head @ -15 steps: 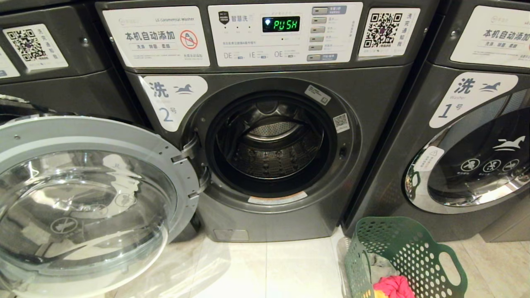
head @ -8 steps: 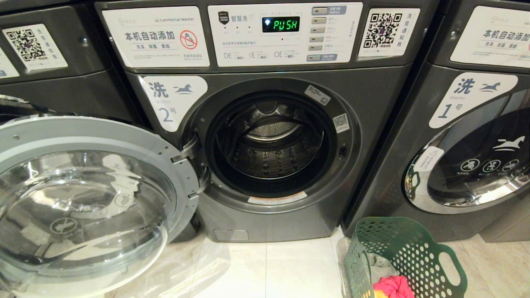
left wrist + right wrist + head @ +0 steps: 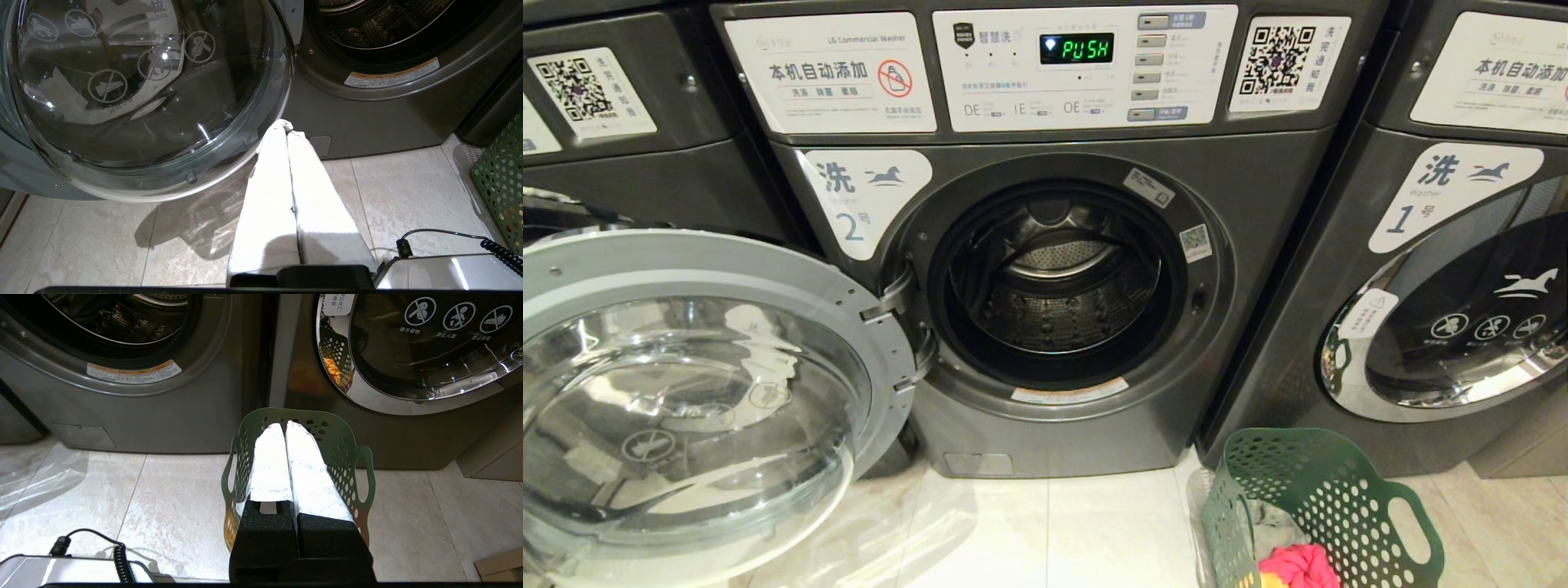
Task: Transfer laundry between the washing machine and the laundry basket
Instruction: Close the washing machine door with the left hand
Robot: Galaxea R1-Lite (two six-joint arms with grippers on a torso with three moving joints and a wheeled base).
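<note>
The washer [image 3: 1045,269] stands with its door [image 3: 686,392] swung wide and the drum [image 3: 1054,294] looks empty, though its dark floor is hard to read. The laundry [image 3: 1294,565] sits in the basket [image 3: 1331,498] on the floor, just right of the washer: pink on top, grey behind, a bit of yellow at the edge. Nothing has been moved yet, I'd say; the whole load is left. The left gripper [image 3: 287,126] hangs pinched shut and empty near the door, the right gripper [image 3: 284,426] likewise above the basket.
</note>
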